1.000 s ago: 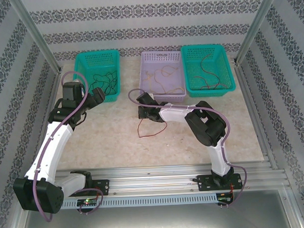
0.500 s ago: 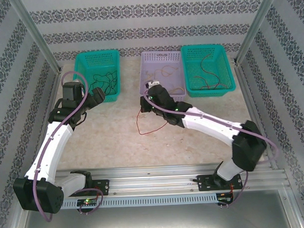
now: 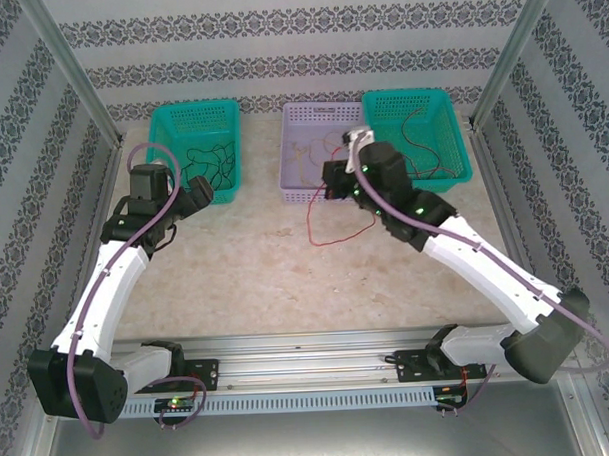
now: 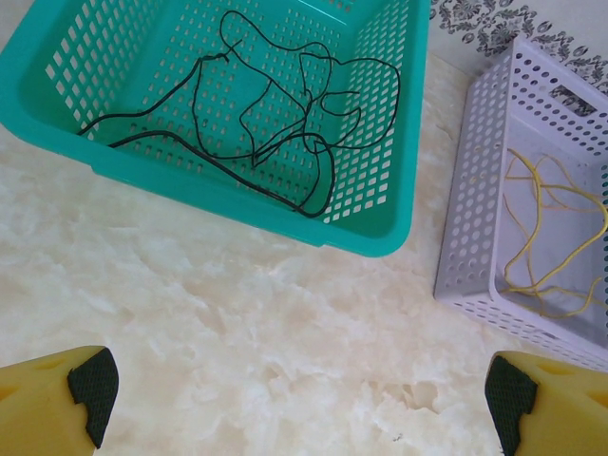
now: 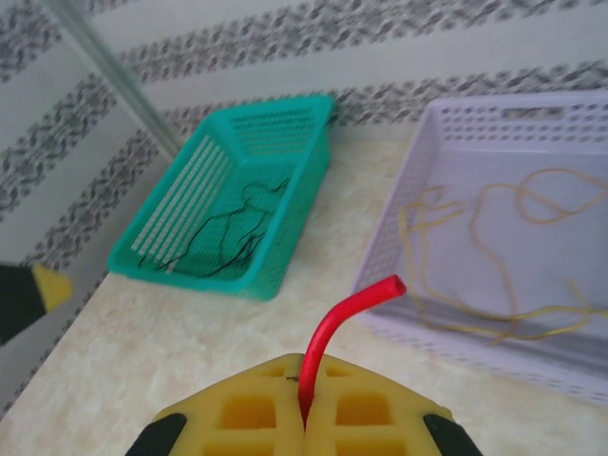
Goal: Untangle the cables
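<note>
- Right end effector [image 5: 304,404] is clamping a red cable [image 5: 321,344], probably for sorting into the upper-right teal basket [image 3: 412,93].
- Left end effector [image 4: 299,391] is hovering with its jaws apart, empty.

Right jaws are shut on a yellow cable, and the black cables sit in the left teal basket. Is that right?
Not quite. The cable pinched in the shut right jaws is the red cable, not a yellow one; the right wrist view shows it rising from between the pads. The rest stands: the black cables sit in the left teal basket.
</note>
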Controlling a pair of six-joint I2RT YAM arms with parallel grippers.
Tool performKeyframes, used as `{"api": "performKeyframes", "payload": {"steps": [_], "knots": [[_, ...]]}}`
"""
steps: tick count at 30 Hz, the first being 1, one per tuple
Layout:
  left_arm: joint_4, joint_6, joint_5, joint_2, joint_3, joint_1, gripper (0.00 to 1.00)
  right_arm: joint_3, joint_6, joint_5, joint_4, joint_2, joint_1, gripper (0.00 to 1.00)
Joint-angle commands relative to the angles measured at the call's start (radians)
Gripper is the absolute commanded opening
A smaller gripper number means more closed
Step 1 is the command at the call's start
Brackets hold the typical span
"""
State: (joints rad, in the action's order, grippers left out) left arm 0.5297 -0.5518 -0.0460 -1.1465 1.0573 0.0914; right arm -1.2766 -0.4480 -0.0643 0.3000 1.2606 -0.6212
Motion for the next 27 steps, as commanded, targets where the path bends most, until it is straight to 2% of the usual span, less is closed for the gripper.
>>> {"api": "performKeyframes", "payload": {"steps": [1,7,14,18,25,27], "knots": [[-0.038,-0.008,-0.006,-0.006,-0.015,0.014,1.00,-0.094,0.019,0.107,0.078,-0.014,0.088,0.00],[-0.041,-0.008,-0.014,-0.014,-0.017,0.024,1.00,-0.194,0.002,0.235,0.111,0.066,0.279,0.00],[-0.062,-0.007,-0.027,-0.018,-0.028,0.039,1.00,-0.348,-0.083,0.419,0.089,0.321,0.532,0.00],[-0.071,-0.002,-0.027,-0.015,-0.035,0.051,1.00,-0.500,-0.071,0.422,0.123,0.494,0.589,0.00],[-0.079,0.004,-0.019,-0.019,-0.036,0.066,1.00,-0.758,-0.023,0.306,0.169,0.737,0.630,0.00],[-0.080,0.006,-0.019,-0.020,-0.039,0.069,1.00,-0.811,-0.001,0.228,0.187,0.785,0.637,0.00]]}}
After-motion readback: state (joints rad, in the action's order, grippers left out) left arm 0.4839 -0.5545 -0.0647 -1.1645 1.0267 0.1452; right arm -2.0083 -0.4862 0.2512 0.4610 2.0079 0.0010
